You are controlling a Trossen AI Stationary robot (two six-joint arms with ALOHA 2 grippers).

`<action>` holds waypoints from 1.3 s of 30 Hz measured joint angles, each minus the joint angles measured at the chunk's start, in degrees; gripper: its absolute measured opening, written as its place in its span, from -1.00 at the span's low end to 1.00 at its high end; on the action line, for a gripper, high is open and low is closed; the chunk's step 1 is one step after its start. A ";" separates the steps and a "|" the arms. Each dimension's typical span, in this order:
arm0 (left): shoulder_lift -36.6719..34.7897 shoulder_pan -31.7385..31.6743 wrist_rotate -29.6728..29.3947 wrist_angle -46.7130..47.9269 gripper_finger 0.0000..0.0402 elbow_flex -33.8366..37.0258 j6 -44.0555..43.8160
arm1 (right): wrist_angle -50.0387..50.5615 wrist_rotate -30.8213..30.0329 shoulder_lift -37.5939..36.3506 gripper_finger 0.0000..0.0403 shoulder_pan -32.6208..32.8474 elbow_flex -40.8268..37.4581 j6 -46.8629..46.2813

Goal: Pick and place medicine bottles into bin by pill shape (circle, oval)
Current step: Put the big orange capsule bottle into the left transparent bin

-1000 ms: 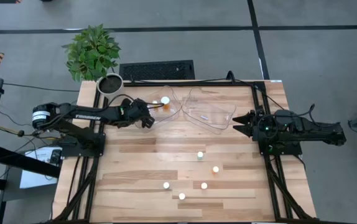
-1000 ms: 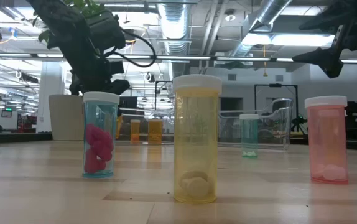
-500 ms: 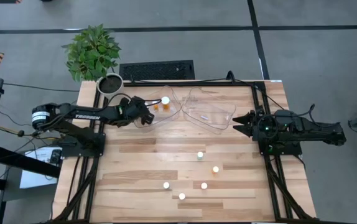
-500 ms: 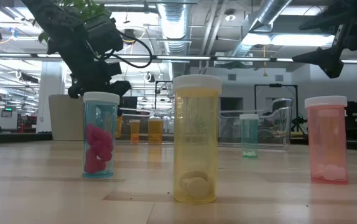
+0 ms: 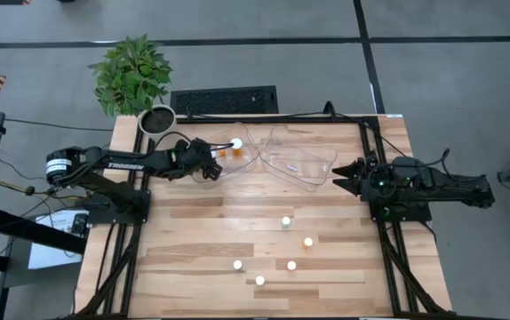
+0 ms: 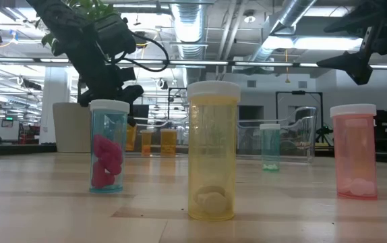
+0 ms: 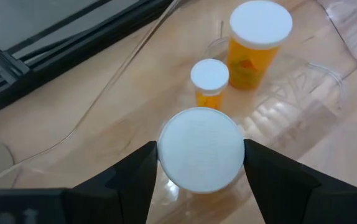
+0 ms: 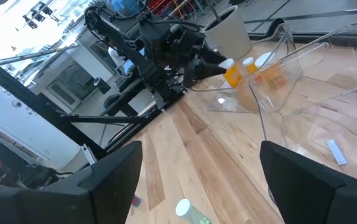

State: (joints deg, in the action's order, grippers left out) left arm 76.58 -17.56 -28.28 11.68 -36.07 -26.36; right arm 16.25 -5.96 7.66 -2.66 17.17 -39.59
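1. The table [image 5: 193, 240] filled the centre of the high view; the plant [image 5: 132, 73] stood at upper left.
2. The left arm [image 5: 113, 164] reached from the left edge toward the left bin [image 5: 246, 164]; the right arm [image 5: 433, 187] waited at the right edge.
3. The right bin [image 5: 313, 173], upper centre, touched the left bin.
4. The left gripper [image 7: 200, 163] hovered over the left bin's near edge, jaws clamped on a white-capped bottle [image 7: 200, 149].
5. The right gripper [image 5: 339, 175] sat beside the right bin with its jaws spread apart.
6. Two orange bottles [image 7: 253, 43] stood inside the left bin.
7. Five loose bottles [image 5: 285, 222] stood lower centre.
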 joint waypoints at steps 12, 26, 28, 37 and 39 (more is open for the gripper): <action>0.00 0.00 1.31 0.07 0.12 -0.02 0.64 | 0.00 0.02 0.00 0.66 0.00 0.00 0.02; -0.02 0.00 1.28 0.46 0.13 -0.02 1.32 | -0.01 0.04 -0.01 0.66 0.01 0.00 0.04; -0.02 0.00 1.46 0.46 0.16 -0.04 1.32 | 0.00 0.04 0.00 0.66 0.00 0.00 0.06; -0.04 0.00 2.38 0.61 0.42 -0.04 1.06 | 0.00 0.04 -0.01 0.66 0.01 0.00 0.08; -0.09 0.00 3.36 0.52 0.42 -0.06 0.59 | 0.00 0.05 0.00 0.66 0.00 0.00 0.08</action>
State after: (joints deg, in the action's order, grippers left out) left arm 76.48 -17.56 -24.92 12.20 -36.13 -25.77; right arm 16.25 -5.90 7.66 -2.66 17.17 -39.51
